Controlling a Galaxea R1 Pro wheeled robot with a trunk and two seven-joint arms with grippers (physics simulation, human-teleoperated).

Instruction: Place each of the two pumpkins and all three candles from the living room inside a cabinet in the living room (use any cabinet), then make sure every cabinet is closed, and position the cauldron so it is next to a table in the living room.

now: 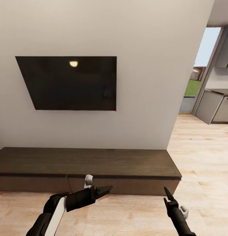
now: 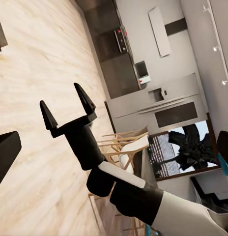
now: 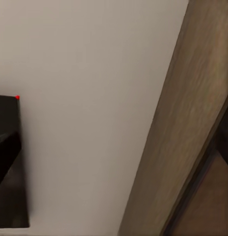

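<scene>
Dark-brown cabinet (image 1: 87,164) shut under blank wall screen (image 1: 69,83), right gripper (image 2: 67,110) fingers spread, empty, left gripper (image 1: 105,190) unclear.

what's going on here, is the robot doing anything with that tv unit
The robot stands facing the long, low dark wood cabinet under a wall-mounted TV, with both arms raised in front of it and nothing held. The left gripper points toward the cabinet front, and the right gripper has its jaws open and empty. The cabinet's drawer fronts look closed and its top is bare. A kitchen area lies off to the right, past the wall.
</scene>
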